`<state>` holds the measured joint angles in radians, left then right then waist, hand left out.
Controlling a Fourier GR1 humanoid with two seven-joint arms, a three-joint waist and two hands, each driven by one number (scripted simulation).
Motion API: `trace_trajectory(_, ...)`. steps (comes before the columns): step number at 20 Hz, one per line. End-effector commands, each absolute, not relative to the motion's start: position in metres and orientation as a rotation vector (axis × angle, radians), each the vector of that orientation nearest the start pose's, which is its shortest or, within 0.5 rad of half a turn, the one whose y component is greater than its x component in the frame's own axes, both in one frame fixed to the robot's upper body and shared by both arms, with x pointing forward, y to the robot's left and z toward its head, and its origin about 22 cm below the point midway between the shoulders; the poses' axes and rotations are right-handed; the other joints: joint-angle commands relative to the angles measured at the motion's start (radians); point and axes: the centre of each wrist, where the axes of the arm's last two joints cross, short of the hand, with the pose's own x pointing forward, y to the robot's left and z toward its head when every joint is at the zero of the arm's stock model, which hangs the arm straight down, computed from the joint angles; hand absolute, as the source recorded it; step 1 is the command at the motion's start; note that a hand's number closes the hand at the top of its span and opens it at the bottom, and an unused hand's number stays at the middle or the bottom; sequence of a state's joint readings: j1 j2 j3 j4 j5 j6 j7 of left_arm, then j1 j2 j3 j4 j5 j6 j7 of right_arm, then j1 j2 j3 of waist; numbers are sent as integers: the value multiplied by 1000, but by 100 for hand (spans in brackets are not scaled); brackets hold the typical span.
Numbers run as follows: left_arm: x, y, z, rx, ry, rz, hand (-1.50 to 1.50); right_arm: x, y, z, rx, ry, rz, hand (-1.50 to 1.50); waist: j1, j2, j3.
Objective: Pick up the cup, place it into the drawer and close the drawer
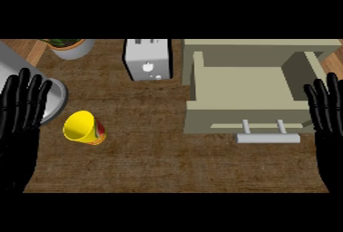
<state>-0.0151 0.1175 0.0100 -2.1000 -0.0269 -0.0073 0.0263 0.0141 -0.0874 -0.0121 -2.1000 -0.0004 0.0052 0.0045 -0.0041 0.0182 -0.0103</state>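
A yellow cup [83, 128] with a red and orange band stands upright on the brown counter, left of centre, its mouth facing up. The beige drawer [241, 88] stands pulled open at the right, nothing inside it, with a pale bar handle [268, 137] on its front. My left hand [19, 118] rests open at the left edge, fingers up, just left of the cup and apart from it. My right hand [328, 122] rests open at the right edge, beside the drawer's right wall.
A white toaster [147, 60] stands at the back centre. A potted plant [69, 46] sits at the back left. A round grey metal pot or bowl [52, 97] lies at the left, partly behind my left hand.
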Motion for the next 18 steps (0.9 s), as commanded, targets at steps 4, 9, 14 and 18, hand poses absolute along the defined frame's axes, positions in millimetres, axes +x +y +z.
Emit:
trace_trajectory(4,238,272,100,47,-2109,-104,-150,213,-250,126,-27,-2075,123,-150,2,-17,10)
trace_trajectory(9,240,268,105,-142,-1994,70,-150,217,-236,123,137,-1986,136,-150,6,-18,10)
trace_trajectory(14,242,254,118,-155,-1985,70,-150,208,-215,120,141,-1999,104,-150,4,-19,10)
trace_trajectory(18,246,267,115,-134,-1980,69,-150,220,-212,138,141,-1996,113,-150,5,-19,10)
